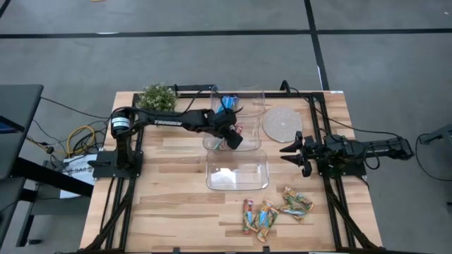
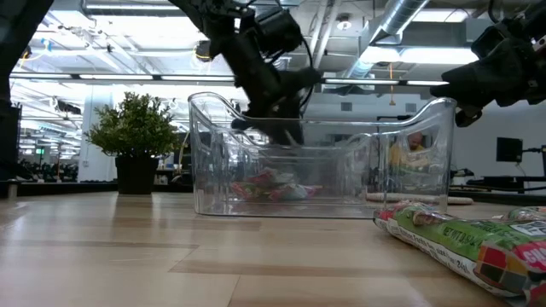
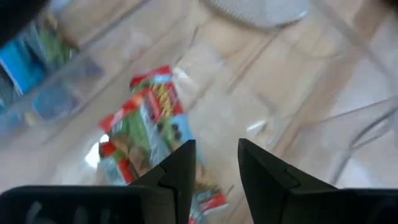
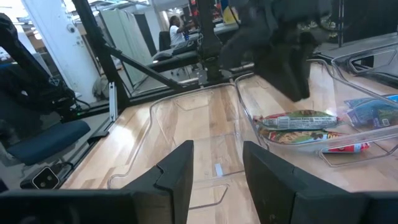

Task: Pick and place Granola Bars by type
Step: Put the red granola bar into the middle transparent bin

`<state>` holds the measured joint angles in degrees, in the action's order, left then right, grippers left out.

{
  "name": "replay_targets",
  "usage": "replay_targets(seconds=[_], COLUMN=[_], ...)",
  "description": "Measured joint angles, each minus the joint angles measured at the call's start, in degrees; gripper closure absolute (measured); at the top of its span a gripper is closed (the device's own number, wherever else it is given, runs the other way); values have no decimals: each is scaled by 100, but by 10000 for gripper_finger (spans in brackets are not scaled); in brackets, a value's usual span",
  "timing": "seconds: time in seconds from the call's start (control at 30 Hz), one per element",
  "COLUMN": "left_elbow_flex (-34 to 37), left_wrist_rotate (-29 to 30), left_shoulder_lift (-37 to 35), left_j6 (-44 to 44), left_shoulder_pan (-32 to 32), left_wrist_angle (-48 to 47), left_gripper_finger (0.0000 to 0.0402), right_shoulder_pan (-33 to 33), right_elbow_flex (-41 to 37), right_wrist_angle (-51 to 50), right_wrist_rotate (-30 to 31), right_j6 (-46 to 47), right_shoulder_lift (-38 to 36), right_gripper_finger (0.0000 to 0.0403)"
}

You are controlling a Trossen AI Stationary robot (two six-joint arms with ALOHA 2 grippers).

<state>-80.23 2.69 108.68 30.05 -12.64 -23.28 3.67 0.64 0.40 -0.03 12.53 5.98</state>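
Several granola bars (image 1: pixel 272 212) in red-green-orange and tan-orange wrappers lie flat on the table near its near edge, also in the low view (image 2: pixel 478 243). More red-green bars (image 3: pixel 149 118) lie in the middle clear tub (image 1: pixel 212 143), and blue bars (image 1: pixel 227 103) in the far tub. My left gripper (image 3: pixel 217 162) hangs open and empty over the middle tub, just above its bars (image 2: pixel 273 183). My right gripper (image 4: pixel 217 168) waits open and empty to the right of the tubs (image 1: pixel 288 150), pointing left toward them.
A third clear tub (image 1: pixel 236 185) sits nearest, in front of the middle one. A round white disc (image 1: pixel 280 123) lies to the right of the far tub. A small potted plant (image 1: pixel 157 97) stands at the table's far left. Bare wood lies at the near left.
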Motion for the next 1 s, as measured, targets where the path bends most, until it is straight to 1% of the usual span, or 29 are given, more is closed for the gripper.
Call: replay_targets(seconds=[0.23,0.4,0.57,0.67,0.73,0.9,0.93,1.0], left_elbow_flex=[-673,-1100,-1356,-1471,-1503,-1501,-1501,-1501], left_wrist_rotate=[-224,-437,-922,-1295,-1437,-1393,-1321,-990], left_shoulder_lift=[-89,-219,-291,-291,-291,-291,-291,-291], left_j6=[-614,-1280,-1769,-1846,-1817,-1646,-1579,-1365], left_shoulder_pan=[129,430,854,1159,1372,1922,2036,2297], left_wrist_angle=[-117,-62,121,86,103,35,38,26], left_gripper_finger=[290,290,290,290,290,290,290,290], right_shoulder_pan=[0,1,1,2,2,2,0,0], right_elbow_flex=[0,0,0,0,0,0,0,0], right_wrist_angle=[0,-1,2,-7,0,0,0,0], right_wrist_rotate=[1,1,0,0,1,2,0,2], right_j6=[-2,-2,-2,0,-2,-1,0,-2], right_shoulder_lift=[0,0,0,0,-2,0,0,0], right_gripper_finger=[268,270,269,269,270,269,268,268])
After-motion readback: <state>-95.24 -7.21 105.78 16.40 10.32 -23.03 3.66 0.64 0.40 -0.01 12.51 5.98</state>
